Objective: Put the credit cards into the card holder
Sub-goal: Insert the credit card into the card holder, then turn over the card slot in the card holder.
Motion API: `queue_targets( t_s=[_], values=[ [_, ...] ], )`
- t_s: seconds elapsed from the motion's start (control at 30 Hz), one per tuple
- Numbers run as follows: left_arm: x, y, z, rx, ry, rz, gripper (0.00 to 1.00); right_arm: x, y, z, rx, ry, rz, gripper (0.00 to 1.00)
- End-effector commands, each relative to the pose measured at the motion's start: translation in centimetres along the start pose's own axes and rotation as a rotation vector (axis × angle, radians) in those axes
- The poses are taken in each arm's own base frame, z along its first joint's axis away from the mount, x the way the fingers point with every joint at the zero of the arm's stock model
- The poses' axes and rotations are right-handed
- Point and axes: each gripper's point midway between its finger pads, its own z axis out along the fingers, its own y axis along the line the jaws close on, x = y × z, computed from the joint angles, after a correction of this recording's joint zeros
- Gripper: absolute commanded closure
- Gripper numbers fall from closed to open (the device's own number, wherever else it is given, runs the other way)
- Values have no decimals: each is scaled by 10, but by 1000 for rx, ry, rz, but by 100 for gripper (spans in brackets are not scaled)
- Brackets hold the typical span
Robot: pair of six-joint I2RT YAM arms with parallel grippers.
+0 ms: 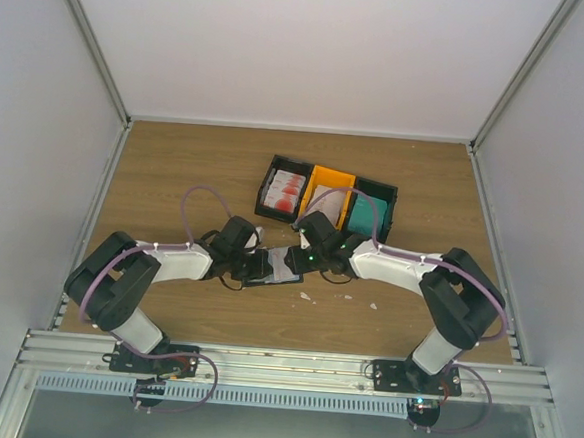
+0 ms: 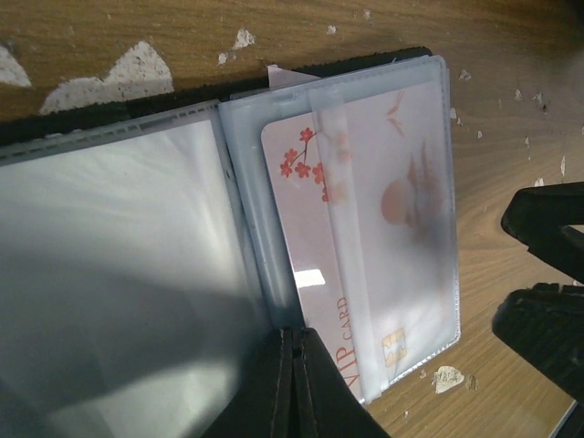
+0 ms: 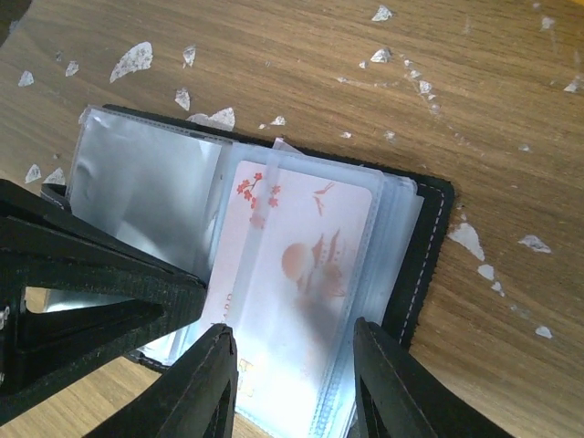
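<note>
Two arms meet over the middle of the table [image 1: 175, 171], where the card holder [image 1: 272, 268] lies open and flat. In the top view the left arm [image 1: 158, 265] reaches in from 8 o'clock and the right arm [image 1: 409, 267] from 4 o'clock. Both have the elbow bent and the wrist low, so their heads come very near each other above the holder.

There is free wood on all sides. It is wide toward 9 and 3 o'clock as far as the white walls [image 1: 35, 161], and narrower toward 6 o'clock as far as the metal rail [image 1: 282, 364]. At 1 o'clock from the holder, near but apart, stands a row of three trays [image 1: 333, 172] with more credit cards [image 1: 287, 192].

The left gripper [image 2: 292, 342] has its fingers pressed together at the holder's near edge, right at the fold between the clear pages. I cannot tell whether a page is pinched between them. The right gripper [image 3: 292, 333] stands half wide and grips nothing. Between its fingers is the near end of one red-and-white card [image 3: 301, 246], which lies in the clear pocket next to the black stitched edge. Small white scraps [image 3: 137, 59] lie on the wood beyond the holder's far edge.
</note>
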Motion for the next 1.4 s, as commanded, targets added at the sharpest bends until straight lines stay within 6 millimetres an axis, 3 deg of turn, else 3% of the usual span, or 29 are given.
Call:
queue_targets(
  t_s=[0.0,0.27,0.67,1.17,1.37],
  values=[
    [7,20,8,-70,3,-3,100,-1,1,6,-28,15,10,63],
    [10,23,14,-75,26,3,100,8,-9,13,7,54,33,62],
    [16,34,19,-124,58,-7,100,12,9,17,-95,100,14,70],
    [18,38,21,-129,62,-11,100,6,23,-12,-385,108,217,70],
    [19,37,22,-123,65,-11,100,11,31,-13,-490,146,260,70]
  ],
)
